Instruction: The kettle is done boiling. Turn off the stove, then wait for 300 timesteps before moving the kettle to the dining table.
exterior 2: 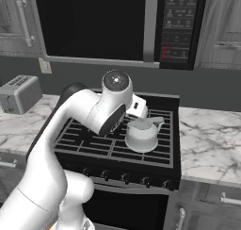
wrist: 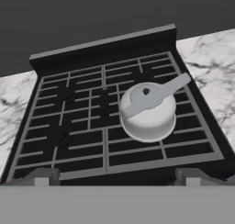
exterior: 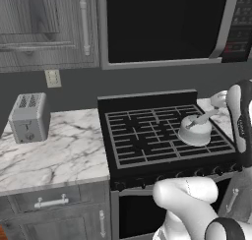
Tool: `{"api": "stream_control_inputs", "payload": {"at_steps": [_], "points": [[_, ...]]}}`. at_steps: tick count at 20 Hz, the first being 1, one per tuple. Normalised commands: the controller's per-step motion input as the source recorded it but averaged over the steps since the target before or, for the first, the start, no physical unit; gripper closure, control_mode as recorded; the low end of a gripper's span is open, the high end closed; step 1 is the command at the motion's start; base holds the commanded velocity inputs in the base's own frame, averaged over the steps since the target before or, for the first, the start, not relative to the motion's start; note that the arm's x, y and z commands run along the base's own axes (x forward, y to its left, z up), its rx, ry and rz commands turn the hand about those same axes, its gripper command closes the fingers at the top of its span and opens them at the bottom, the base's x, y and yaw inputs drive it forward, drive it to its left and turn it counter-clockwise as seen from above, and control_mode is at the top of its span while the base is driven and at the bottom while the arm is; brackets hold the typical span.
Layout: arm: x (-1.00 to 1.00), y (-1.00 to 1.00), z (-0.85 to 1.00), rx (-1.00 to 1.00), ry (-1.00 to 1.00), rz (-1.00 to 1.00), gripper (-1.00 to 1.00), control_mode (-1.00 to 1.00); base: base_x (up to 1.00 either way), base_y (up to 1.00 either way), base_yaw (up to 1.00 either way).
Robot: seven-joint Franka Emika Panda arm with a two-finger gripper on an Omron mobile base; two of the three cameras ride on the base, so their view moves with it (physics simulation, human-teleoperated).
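Observation:
The light-grey kettle point(exterior: 195, 128) point(exterior 2: 141, 135) point(wrist: 149, 112) stands upright on the right side of the black stove point(exterior: 147, 135) point(exterior 2: 113, 144) point(wrist: 87, 126), its stick handle slanting up to the right. In the hand view my gripper point(wrist: 117, 179) is open, its fingertips point(wrist: 42, 177) spread far apart with nothing between them, and it hangs above the stove's front edge, apart from the kettle. The row of knobs point(exterior: 197, 173) point(exterior 2: 124, 177) runs along the stove's front. Part of the hand point(exterior 2: 138, 106) shows behind my arm. The dining table is out of view.
A black microwave point(exterior: 162, 25) point(exterior 2: 94, 21) hangs over the stove. A silver toaster point(exterior: 29, 117) point(exterior 2: 19, 93) stands on the left marble counter point(exterior: 59, 150). Another marble counter point(exterior 2: 212, 135) lies to the right. Cabinets line the wall above.

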Motion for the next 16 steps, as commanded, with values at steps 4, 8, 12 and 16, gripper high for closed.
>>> {"api": "stream_control_inputs", "payload": {"at_steps": [4,8,12,16], "points": [[-0.32,-0.34,0.00,0.00,-0.16,0.00,-1.00,-1.00,0.00,0.00,0.00],[-0.35,-0.33,0.00,0.00,-0.15,0.00,-1.00,-1.00,0.00,0.00,0.00],[-0.33,-0.28,0.00,0.00,-0.13,0.00,-1.00,-1.00,0.00,0.00,0.00],[-0.22,-0.25,0.00,0.00,-0.10,0.00,-1.00,-1.00,0.00,0.00,0.00]]}}
